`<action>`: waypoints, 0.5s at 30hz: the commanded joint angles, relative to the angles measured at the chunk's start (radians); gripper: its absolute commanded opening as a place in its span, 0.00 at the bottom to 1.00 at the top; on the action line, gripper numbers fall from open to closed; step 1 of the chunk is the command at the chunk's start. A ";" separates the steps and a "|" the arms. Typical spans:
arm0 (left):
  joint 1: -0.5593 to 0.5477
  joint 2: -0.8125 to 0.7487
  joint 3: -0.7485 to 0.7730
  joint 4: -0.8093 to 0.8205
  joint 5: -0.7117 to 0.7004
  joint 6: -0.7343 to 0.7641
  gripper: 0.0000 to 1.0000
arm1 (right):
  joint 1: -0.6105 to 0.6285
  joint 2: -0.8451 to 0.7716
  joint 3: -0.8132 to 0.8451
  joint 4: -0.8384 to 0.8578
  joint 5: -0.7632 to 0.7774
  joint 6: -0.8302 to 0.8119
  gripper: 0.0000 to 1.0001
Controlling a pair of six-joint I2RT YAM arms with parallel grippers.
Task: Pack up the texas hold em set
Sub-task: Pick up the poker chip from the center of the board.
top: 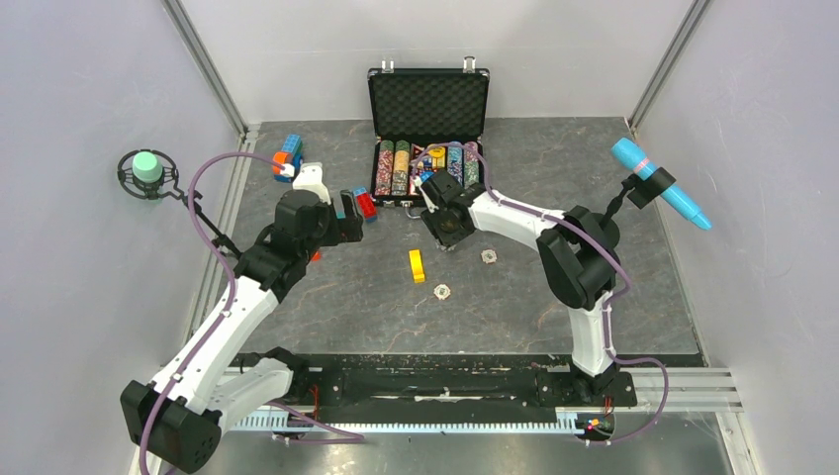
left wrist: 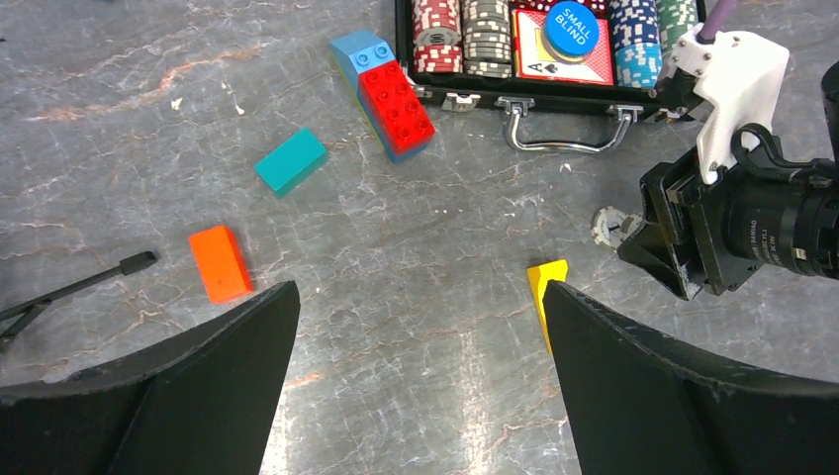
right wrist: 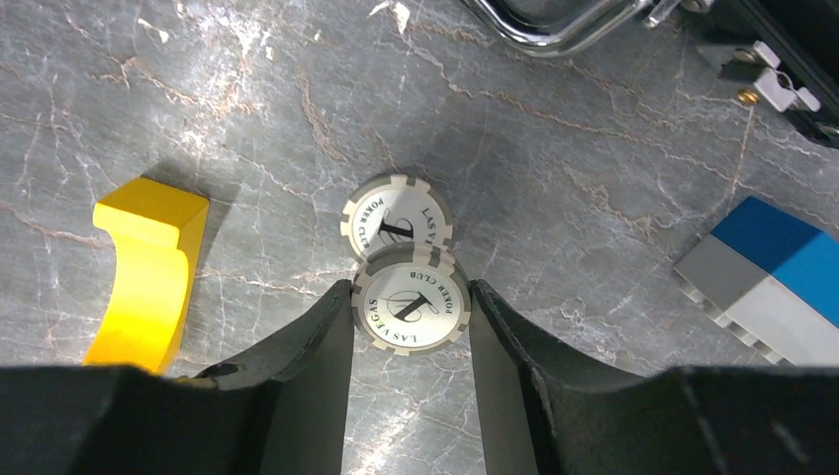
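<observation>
Item one: pale chip [right wrist: 411, 309], pinched by its rim between the fingers of my right gripper [right wrist: 411, 297], presumably bound for the open briefcase [top: 428, 104], upper centre of the top view. A second chip [right wrist: 396, 223] lies flat just above it in frame. My left gripper [left wrist: 420, 307]: fingers spread, empty, idle.

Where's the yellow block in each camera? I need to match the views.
Top: yellow block at centre, nearer than the case.
Left wrist: lower right, its end behind a finger; case top right.
Right wrist: left edge, left of the gripped chip; case corner top right.
Shared landmark: the case.
</observation>
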 commanded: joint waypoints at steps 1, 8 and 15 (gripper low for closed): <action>0.004 0.013 0.016 0.048 0.026 -0.071 1.00 | -0.010 -0.077 -0.032 0.049 -0.007 -0.015 0.00; 0.002 0.023 0.016 0.052 0.033 -0.074 1.00 | -0.013 -0.076 -0.046 0.088 -0.032 -0.015 0.00; 0.002 0.033 0.014 0.053 0.038 -0.079 1.00 | -0.014 -0.062 -0.033 0.091 -0.040 -0.019 0.00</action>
